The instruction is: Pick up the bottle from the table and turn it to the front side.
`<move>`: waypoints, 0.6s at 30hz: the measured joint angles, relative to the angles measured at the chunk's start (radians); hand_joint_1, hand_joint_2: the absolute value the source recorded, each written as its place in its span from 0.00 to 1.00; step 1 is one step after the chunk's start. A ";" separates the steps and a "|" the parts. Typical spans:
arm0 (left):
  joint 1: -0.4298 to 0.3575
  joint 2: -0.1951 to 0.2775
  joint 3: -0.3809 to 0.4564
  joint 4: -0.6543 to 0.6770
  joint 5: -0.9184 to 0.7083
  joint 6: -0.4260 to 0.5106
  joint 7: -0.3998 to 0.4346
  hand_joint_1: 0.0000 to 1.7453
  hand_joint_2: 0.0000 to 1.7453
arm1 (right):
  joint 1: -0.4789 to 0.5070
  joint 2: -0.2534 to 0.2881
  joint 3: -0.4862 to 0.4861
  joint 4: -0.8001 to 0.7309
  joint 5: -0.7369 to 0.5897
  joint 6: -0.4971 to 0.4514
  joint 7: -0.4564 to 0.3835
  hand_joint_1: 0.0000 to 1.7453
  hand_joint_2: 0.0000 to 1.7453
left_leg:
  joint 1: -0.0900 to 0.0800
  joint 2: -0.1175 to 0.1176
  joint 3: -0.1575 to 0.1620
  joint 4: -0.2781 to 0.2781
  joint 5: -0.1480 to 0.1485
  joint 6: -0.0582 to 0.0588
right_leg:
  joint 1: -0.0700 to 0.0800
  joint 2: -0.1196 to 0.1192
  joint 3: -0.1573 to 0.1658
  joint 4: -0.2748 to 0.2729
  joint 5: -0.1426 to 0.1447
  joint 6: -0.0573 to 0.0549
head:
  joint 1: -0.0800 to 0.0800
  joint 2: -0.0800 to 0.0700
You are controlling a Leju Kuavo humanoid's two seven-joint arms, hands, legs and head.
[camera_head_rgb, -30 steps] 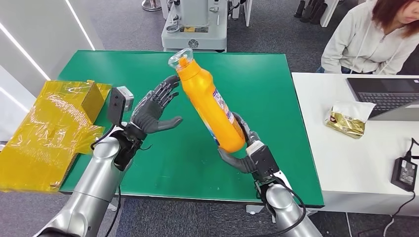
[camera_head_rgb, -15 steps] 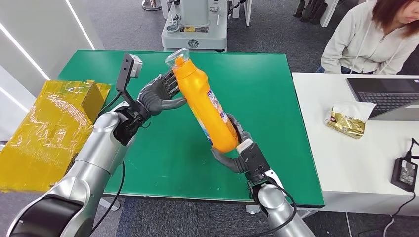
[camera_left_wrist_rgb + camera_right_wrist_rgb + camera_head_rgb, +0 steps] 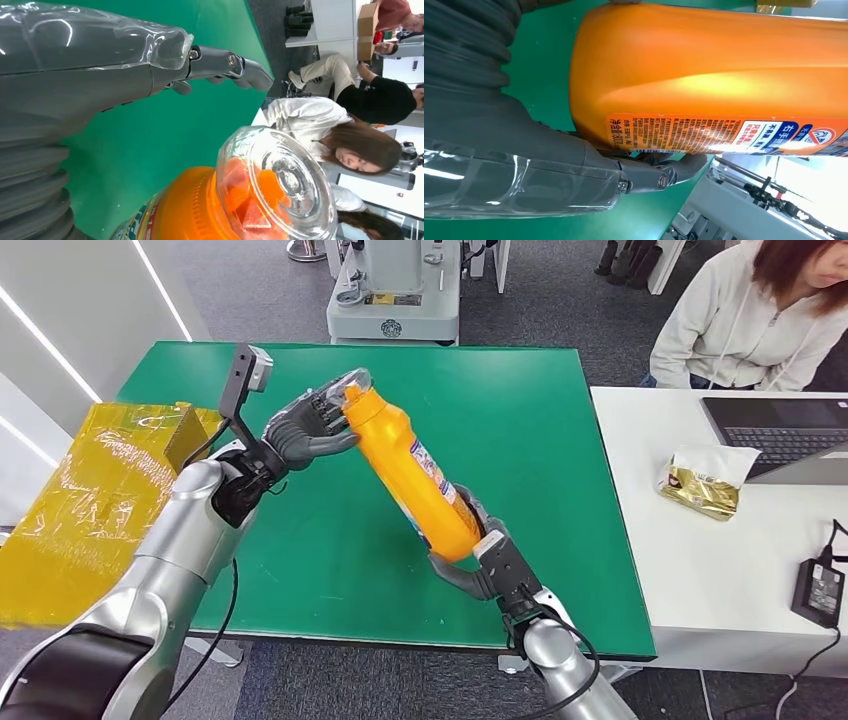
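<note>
An orange bottle with a clear cap hangs tilted over the green table, its cap leaning toward the far left. My right hand grips its base from below; in the right wrist view the label's edge faces the fingers. My left hand is up at the bottle's neck with its fingers spread behind the cap and its thumb under the shoulder. The left wrist view shows the cap close by and a gap between it and the fingers.
Yellow-wrapped boxes sit at the table's left edge. To the right, a white table carries a laptop, a gold packet and a power adapter. A person sits behind it. A machine base stands beyond the green table.
My left hand has closed in from open air beside the bottle to its neck. The right hand has tilted the bottle further, its cap swinging lower and leftward.
</note>
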 joint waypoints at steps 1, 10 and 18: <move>0.000 0.003 -0.001 0.001 0.004 -0.001 -0.004 0.00 1.00 | 0.001 -0.001 0.000 0.000 0.000 0.000 0.000 1.00 1.00 | 0.000 0.000 0.000 0.000 0.000 0.000 | 0.000 0.000 0.000 0.000 0.000 0.000 | 0.000 0.000; 0.086 0.045 -0.019 -0.025 0.111 -0.050 -0.017 0.00 1.00 | 0.006 -0.012 0.000 0.010 0.016 0.002 -0.001 1.00 1.00 | 0.000 0.000 0.000 0.000 0.000 0.000 | 0.000 0.000 -0.001 0.000 0.000 0.000 | 0.000 0.000; 0.150 0.042 -0.095 -0.182 0.194 -0.031 0.047 0.00 1.00 | -0.049 -0.012 0.002 0.066 0.017 -0.003 -0.017 1.00 1.00 | 0.000 0.000 -0.001 0.000 0.000 0.000 | 0.000 0.000 0.000 0.000 0.000 0.000 | 0.000 0.000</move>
